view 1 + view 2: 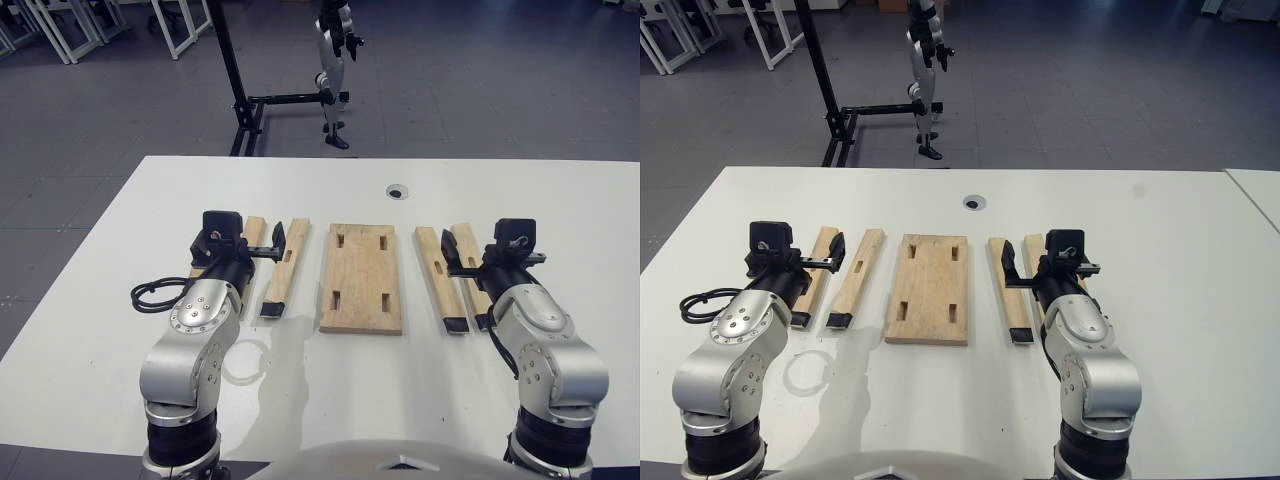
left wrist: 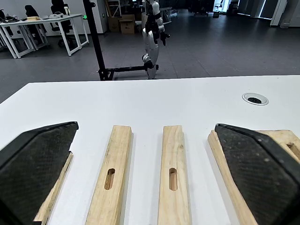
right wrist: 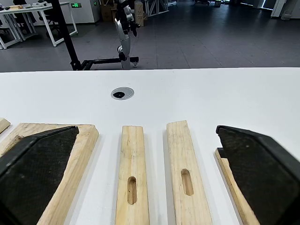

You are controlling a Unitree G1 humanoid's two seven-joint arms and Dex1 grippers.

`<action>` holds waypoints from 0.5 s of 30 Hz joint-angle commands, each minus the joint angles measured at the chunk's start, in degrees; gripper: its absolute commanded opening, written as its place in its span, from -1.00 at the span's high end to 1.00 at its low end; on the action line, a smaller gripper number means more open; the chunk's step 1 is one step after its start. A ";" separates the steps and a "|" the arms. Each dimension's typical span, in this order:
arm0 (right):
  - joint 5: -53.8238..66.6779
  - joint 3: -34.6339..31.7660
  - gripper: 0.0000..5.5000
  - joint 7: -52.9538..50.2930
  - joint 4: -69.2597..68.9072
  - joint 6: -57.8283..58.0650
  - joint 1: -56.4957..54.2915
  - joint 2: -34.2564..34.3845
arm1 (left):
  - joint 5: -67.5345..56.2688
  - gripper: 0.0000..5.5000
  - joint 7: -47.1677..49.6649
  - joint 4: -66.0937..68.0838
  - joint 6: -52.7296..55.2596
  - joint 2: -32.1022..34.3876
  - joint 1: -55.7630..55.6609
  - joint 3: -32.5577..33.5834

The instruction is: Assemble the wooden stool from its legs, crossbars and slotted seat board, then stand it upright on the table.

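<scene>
Slotted seat board (image 1: 360, 278): flat at the centre of the white surface (image 1: 560, 200), four slots facing up. Legs: flat on the surface in two pairs, parallel to the long edges of the board and apart from it, dark caps at the near ends. On the left, inner left leg (image 1: 287, 262) and outer left leg (image 1: 254, 232), the latter partly covered by the arm. On the right, inner right leg (image 1: 437, 265) and outer right leg (image 1: 466, 250), likewise partly covered. Left pincer (image 2: 146, 126): released, jaws spread wide, held low over the left pair, with both slotted legs lying on the surface below the pads (image 2: 37, 164). Contact with the wood: none. Right pincer (image 3: 147, 127): released, jaws spread wide, held low over the right pair in the same manner. A further wooden strip (image 2: 58, 187) partly under the outer left pad, and another strip (image 3: 229, 183) beside the outer right pad; kind not discernible. Cable port (image 1: 398, 190): set in the surface beyond the board. Black cable (image 1: 155, 293): looped in the air beside the left arm.
</scene>
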 commanded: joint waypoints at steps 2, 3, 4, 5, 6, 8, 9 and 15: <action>-0.04 0.11 -1.00 -0.13 0.53 0.32 -1.07 0.09 | 0.93 -0.99 -0.64 0.62 0.06 -0.21 -0.50 -0.12; -0.03 0.14 -1.00 -0.11 0.59 0.31 -1.12 0.08 | 0.98 -0.99 -0.71 0.63 0.04 -0.18 -0.48 -0.15; -0.02 0.14 -1.00 -0.07 0.65 0.27 -1.16 0.06 | 1.06 -0.99 -0.80 0.67 0.00 -0.17 -0.46 -0.18; -0.01 0.14 -1.00 -0.04 0.68 0.25 -1.20 0.03 | 1.12 -0.99 -0.88 0.67 -0.01 -0.19 -0.45 -0.20; 0.00 0.10 -1.00 -0.02 0.70 0.22 -1.23 0.00 | 1.19 -0.99 -0.99 0.66 0.00 -0.21 -0.46 -0.25; 0.01 0.09 -1.00 -0.01 0.70 0.13 -1.20 0.02 | 1.26 -0.99 -1.33 0.64 -0.05 -0.10 -0.46 -0.40; 0.00 0.14 -1.00 -0.02 0.69 0.06 -1.13 0.07 | 1.26 -0.99 -1.51 0.71 -0.12 -0.03 -0.51 -0.48; -0.01 0.33 -1.00 0.10 0.73 -0.22 -1.11 0.01 | 1.22 -0.99 -2.40 0.65 -0.36 0.24 -0.65 -0.45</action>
